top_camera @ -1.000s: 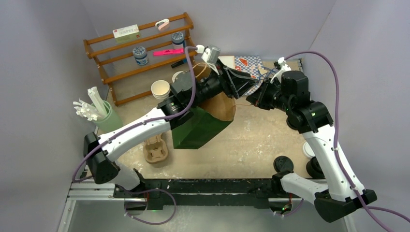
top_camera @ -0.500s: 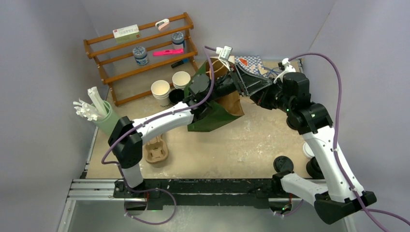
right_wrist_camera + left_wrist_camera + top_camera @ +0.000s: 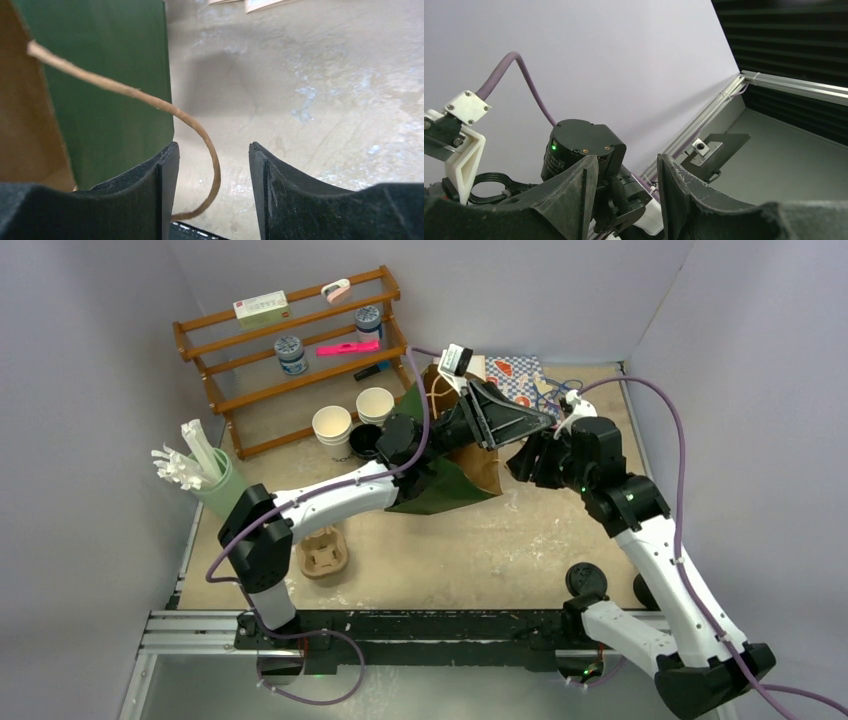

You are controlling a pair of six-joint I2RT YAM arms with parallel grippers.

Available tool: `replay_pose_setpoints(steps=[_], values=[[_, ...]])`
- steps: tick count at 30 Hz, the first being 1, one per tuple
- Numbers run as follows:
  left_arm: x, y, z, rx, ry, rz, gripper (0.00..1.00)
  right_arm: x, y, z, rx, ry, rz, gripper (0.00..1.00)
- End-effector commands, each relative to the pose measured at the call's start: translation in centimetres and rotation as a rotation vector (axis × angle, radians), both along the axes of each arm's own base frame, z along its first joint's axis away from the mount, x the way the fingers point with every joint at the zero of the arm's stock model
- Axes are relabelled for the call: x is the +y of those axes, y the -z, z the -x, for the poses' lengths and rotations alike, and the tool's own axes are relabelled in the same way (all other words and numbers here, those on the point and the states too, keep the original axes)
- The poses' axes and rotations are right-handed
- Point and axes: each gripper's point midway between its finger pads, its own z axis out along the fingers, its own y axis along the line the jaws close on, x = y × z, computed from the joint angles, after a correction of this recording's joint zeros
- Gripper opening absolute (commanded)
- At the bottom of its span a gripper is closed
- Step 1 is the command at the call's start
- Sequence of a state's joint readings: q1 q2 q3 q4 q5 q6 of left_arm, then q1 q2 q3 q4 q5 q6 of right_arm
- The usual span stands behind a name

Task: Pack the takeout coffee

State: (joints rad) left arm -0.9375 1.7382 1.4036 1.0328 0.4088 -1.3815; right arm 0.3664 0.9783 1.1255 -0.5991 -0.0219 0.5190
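Observation:
A green paper bag point(image 3: 432, 490) with a brown inside point(image 3: 22, 125) lies tilted at mid-table, its mouth facing right. My left gripper point(image 3: 540, 422) reaches over the bag's mouth and is open point(image 3: 625, 165) with nothing between its fingers. My right gripper point(image 3: 520, 455) is open point(image 3: 212, 150) just right of the bag. The bag's twine handle point(image 3: 150, 100) loops loosely between its fingers. A round black lid point(image 3: 585, 578) sits near the right arm's base. I cannot tell whether it is the takeout coffee, as no cup shows under it.
A wooden shelf point(image 3: 300, 350) with a box, tins and a pink marker stands at the back left. Two white cups point(image 3: 333, 426) and a black cup point(image 3: 364, 441) are in front of it. A green cup of utensils point(image 3: 215, 485), a cardboard carrier point(image 3: 323, 552) and patterned paper point(image 3: 515, 372) are also there.
My right gripper has opened and let go of the bag's handle. The left arm swung to the right, taking the bag with it.

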Motion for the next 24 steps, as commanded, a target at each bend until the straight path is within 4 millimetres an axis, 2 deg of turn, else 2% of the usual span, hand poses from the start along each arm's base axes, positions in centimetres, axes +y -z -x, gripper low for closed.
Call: replay_pose_setpoints(steps=[1, 8, 15, 21, 24], values=[[2.2, -2.3, 2.0, -0.040, 0.056, 0.111, 0.49, 2.1, -3.3, 0.7, -0.142, -0.140, -0.083, 0.56], [1.8, -0.7, 1.5, -0.014, 0.068, 0.116, 0.47, 2.0, -5.3, 1.7, -0.206, -0.158, -0.107, 0.63], [1.2, 0.0, 1.6, 0.000, 0.082, 0.116, 0.47, 2.8, -5.4, 1.9, -0.212, -0.206, -0.127, 0.69], [1.0, 0.5, 1.5, 0.005, 0.084, 0.109, 0.47, 2.3, -6.6, 2.2, -0.269, -0.184, -0.141, 0.75], [0.8, 0.8, 1.4, 0.010, 0.082, 0.107, 0.47, 2.3, -6.2, 2.3, -0.268, -0.179, -0.145, 0.75]])
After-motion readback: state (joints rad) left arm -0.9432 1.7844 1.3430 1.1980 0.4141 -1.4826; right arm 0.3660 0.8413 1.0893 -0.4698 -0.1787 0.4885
